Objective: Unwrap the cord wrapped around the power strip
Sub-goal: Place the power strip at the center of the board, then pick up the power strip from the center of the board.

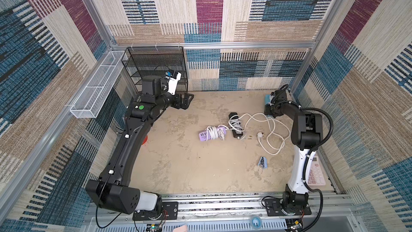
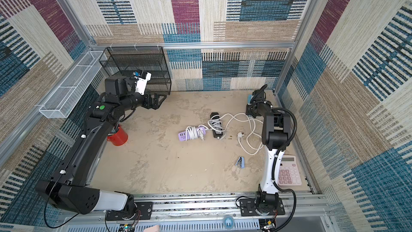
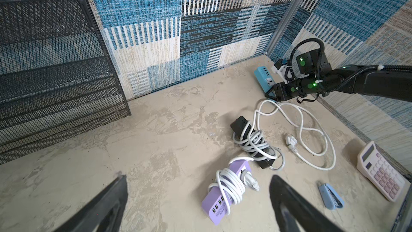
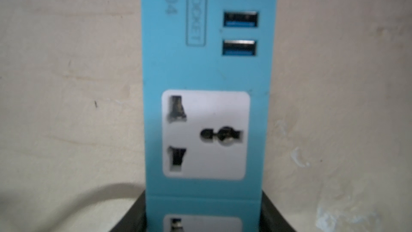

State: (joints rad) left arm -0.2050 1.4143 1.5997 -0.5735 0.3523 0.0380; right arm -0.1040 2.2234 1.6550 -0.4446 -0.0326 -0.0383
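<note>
In the far right corner a blue power strip [image 1: 266, 99] [image 3: 262, 79] [image 4: 200, 74] lies flat. My right gripper [image 1: 267, 108] [image 4: 204, 210] is opening around its near end, with a black finger at each long side. Its loose white cord [image 1: 270, 135] sprawls in loops on the floor and ends in a plug [image 1: 259, 135]. At mid-floor a black power strip [image 1: 233, 116] and a purple power strip [image 1: 204, 135] [image 3: 214, 206] each have a white cord coiled round them. My left gripper [image 1: 186, 101] [image 3: 198, 177] hovers open at the back left, holding nothing.
A black mesh shelf rack [image 1: 156, 68] and a white wire basket [image 1: 95, 85] stand at the back left. A red cup [image 2: 118, 137] sits beside the left arm. A blue stapler [image 1: 261, 161] and a pink calculator [image 2: 288, 170] lie at the right.
</note>
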